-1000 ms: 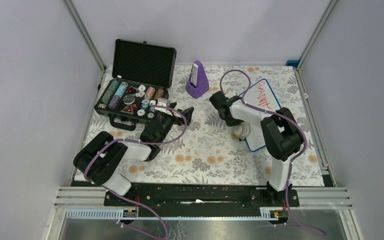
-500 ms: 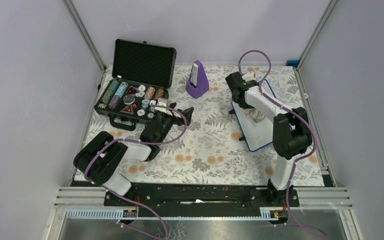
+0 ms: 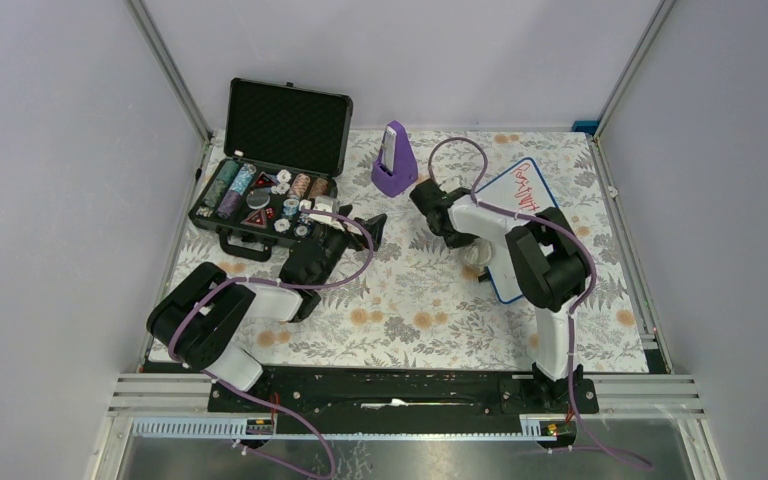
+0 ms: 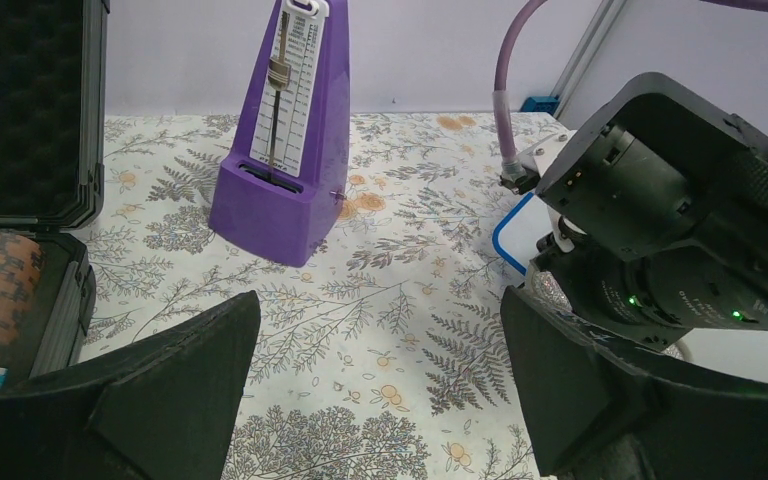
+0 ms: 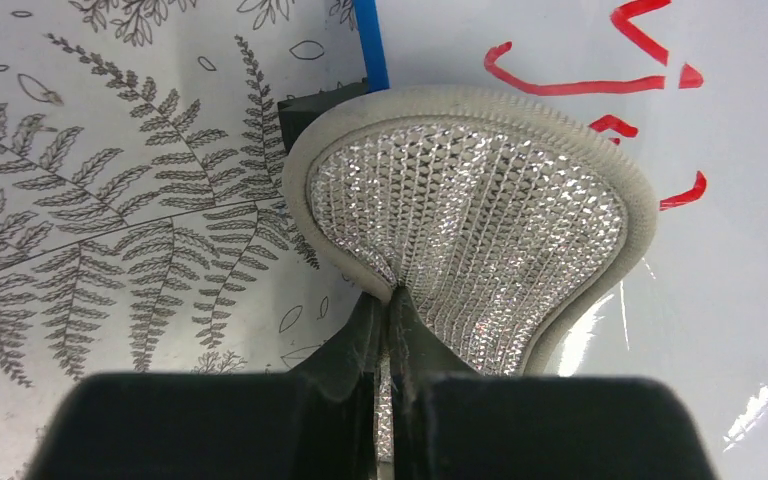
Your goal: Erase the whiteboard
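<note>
The whiteboard (image 3: 522, 215) lies at the right of the table, white with a blue rim and red handwriting (image 3: 528, 186) on its far part. My right gripper (image 3: 472, 245) is shut on a silvery mesh cloth pad (image 3: 478, 258) with a beige rim. In the right wrist view the gripper (image 5: 392, 300) presses the pad (image 5: 470, 215) over the board's blue left edge (image 5: 369, 45), with red strokes (image 5: 600, 85) just beyond it. My left gripper (image 3: 365, 228) is open and empty over the tablecloth, left of the board; it is also open in the left wrist view (image 4: 380, 400).
An open black case (image 3: 270, 170) of poker chips stands at the back left. A purple metronome (image 3: 393, 160) stands at the back middle, also in the left wrist view (image 4: 285, 140). Metal frame posts stand at the table's corners.
My right gripper swept with the pad from the board's left edge up to its far end, then back to the left edge. The board has not moved. The left arm has not moved.
</note>
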You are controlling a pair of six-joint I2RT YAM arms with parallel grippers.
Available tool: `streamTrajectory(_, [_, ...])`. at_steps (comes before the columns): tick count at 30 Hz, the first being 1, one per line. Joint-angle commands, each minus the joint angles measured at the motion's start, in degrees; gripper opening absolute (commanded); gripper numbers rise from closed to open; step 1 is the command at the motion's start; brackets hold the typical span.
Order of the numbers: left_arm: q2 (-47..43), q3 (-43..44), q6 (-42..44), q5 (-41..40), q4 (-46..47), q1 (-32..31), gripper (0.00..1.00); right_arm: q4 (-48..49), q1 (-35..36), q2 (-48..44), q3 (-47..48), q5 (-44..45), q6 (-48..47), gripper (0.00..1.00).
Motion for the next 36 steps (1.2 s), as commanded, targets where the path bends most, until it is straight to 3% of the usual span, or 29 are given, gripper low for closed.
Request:
streamTrajectory(1, [-0.16, 0.93, 0.02, -0.88, 2.46, 0.27, 0.99, -3.87, -0.87, -2.49, 3.41, -4.97, 1.46, 0.0])
streamTrajectory(8, [0.06, 1.02, -0.16, -0.75, 2.5, 0.34, 0.99, -8.5, -5.67, -7.22, 13.89, 4.5, -3.41, 0.0])
streamTrajectory(15, [-0.37, 0.67, -0.14, -0.97, 2.61, 0.36, 0.99, -10.46, -10.92, -1.52, 17.73, 10.24, -4.17, 0.0])
streamTrajectory(21, [-0.52, 0.67, -0.18, -0.92, 2.68, 0.53, 0.99, -7.58, -10.0, 2.25, 11.36, 4.31, -0.97, 0.0])
streamTrajectory(28, [-0.11, 0.67, -0.57, -0.66, 2.94, 0.62, 0.99, -4.98, -3.14, 5.9, 3.74, 1.35, 1.76, 0.0])
streamTrajectory(32, [-0.11, 0.67, -0.6, -0.57, 2.94, 0.67, 0.99, -3.5, -2.38, 2.22, 2.22, -3.8, 2.2, 0.0])
streamTrajectory(36, [0.08, 0.74, -0.76, -0.41, 2.94, 0.68, 0.99, -5.04, -2.66, -3.07, 6.9, -1.01, -0.88, 0.0])
